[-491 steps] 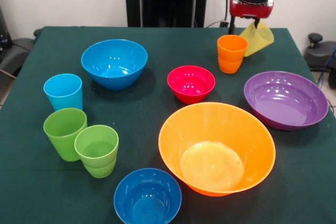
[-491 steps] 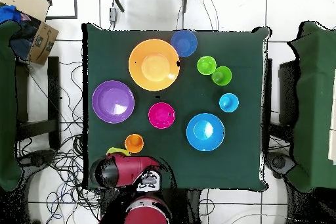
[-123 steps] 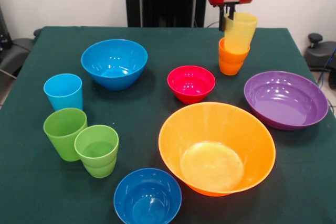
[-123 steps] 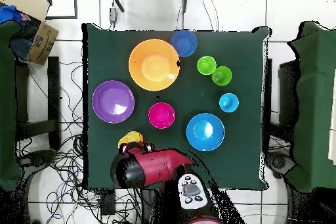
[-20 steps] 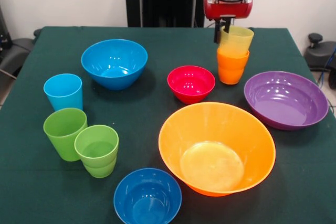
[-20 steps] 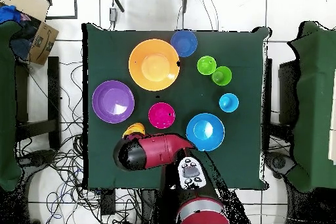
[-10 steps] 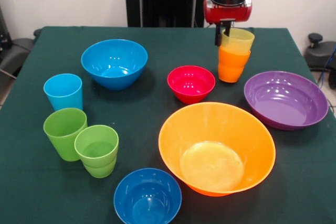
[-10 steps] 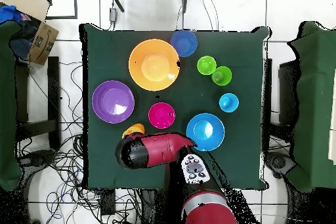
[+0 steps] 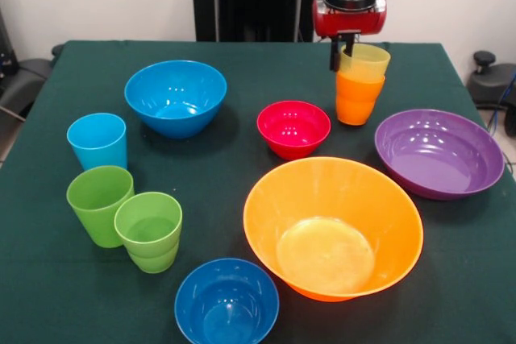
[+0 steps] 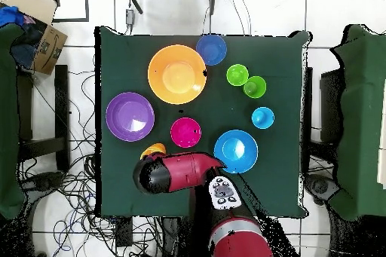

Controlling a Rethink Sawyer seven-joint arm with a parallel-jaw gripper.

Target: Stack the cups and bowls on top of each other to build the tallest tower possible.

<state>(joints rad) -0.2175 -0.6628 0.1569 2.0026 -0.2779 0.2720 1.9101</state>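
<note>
- Since the oldest frame, the yellow cup (image 9: 364,60) has gone from hanging tilted at the table's far right edge to sitting nested in the orange cup (image 9: 358,100).
- Gripper (image 9: 348,47): one finger shows against the yellow cup's rim; the jaws are closed and grip it.
- Location: the two-cup tower stands far right, between the red bowl (image 9: 293,127) and purple bowl (image 9: 439,152).
- Risk: withdrawal with the rim pinched could lift or tip the pair.
- Contents: remaining bowls and cups appear empty.
</note>
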